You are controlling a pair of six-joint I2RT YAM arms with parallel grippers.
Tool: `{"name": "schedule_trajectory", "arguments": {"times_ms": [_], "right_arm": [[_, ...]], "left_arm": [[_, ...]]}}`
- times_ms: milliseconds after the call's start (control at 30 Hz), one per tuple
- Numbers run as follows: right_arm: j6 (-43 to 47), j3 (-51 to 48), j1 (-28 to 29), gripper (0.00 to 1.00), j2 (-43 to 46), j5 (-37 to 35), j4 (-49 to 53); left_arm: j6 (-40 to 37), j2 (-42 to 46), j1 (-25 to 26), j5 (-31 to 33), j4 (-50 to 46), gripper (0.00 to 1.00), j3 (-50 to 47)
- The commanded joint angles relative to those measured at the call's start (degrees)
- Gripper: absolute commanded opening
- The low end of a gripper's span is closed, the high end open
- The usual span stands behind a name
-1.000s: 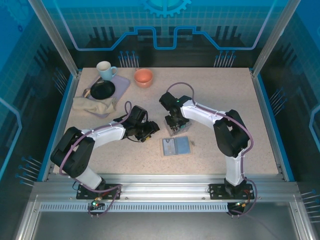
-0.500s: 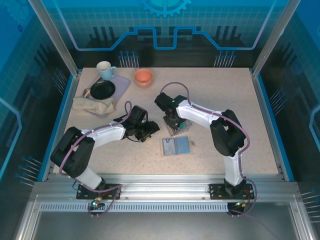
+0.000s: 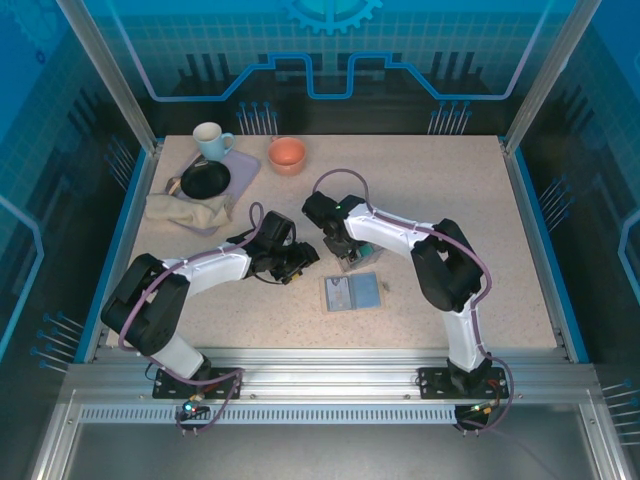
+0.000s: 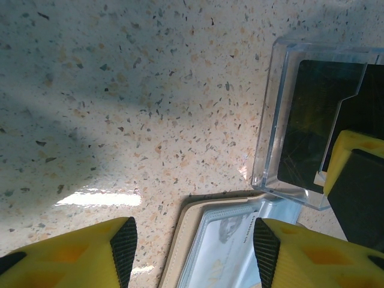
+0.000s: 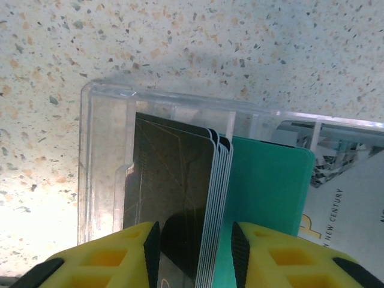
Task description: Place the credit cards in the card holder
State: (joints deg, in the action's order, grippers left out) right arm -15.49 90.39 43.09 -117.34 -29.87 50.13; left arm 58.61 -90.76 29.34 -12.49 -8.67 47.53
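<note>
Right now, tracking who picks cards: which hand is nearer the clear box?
Right. Right hand straddles the credit cards in the clear box; left hand is beside it, apart.

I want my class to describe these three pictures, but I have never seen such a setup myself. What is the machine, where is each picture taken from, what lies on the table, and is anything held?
The machine is two robot arms bolted at the near edge of a table. The wide picture looks down from above. The other two come from a small camera on each wrist, hence the yellow fingers at the bottom. On the table lie an open card holder, a clear box of cards and, far left, a mug, an orange bowl, a black dish and a cloth. The left gripper is open and holds nothing, by the card holder's edge. The right gripper straddles the cards standing in the box. Whether it pinches them is unclear.
</note>
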Motion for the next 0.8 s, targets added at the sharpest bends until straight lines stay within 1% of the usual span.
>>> {"name": "schedule_trajectory", "arguments": {"times_ms": [0, 100, 200, 333, 400, 567, 667, 767], "right_arm": [[0.92, 1.28, 0.62, 0.38, 1.48, -3.72, 1.46], [1.24, 1.06, 0.68, 0.35, 1.77, -4.06, 1.55], [1.33, 0.69, 0.58, 0.29, 1.85, -3.89, 1.56], [1.20, 0.30, 0.59, 0.27, 1.96, -3.87, 1.40], [1.27, 0.12, 0.59, 0.23, 2.16, -3.95, 1.29], [1.33, 0.18, 0.47, 0.19, 2.54, -4.30, 1.29], [1.34, -0.02, 0.48, 0.16, 2.92, -4.34, 1.20], [1.42, -0.12, 0.43, 0.16, 3.11, -4.56, 1.22]], "left_arm": [[0.24, 0.56, -0.41, -0.31, -0.76, 0.57, 0.40], [0.10, 0.49, -0.37, -0.24, -0.83, 0.57, 0.42], [0.06, 0.43, -0.34, -0.23, -0.99, 0.57, 0.31], [0.10, 0.67, -0.37, -0.08, -0.88, 0.57, 0.09], [0.14, 0.61, -0.36, -0.12, -0.92, 0.57, -0.01], [0.15, 0.67, -0.37, -0.17, -0.94, 0.57, 0.04], [0.10, 0.51, -0.37, -0.20, -0.92, 0.57, 0.18], [0.15, 0.58, -0.42, -0.18, -0.96, 0.57, 0.13]]}}
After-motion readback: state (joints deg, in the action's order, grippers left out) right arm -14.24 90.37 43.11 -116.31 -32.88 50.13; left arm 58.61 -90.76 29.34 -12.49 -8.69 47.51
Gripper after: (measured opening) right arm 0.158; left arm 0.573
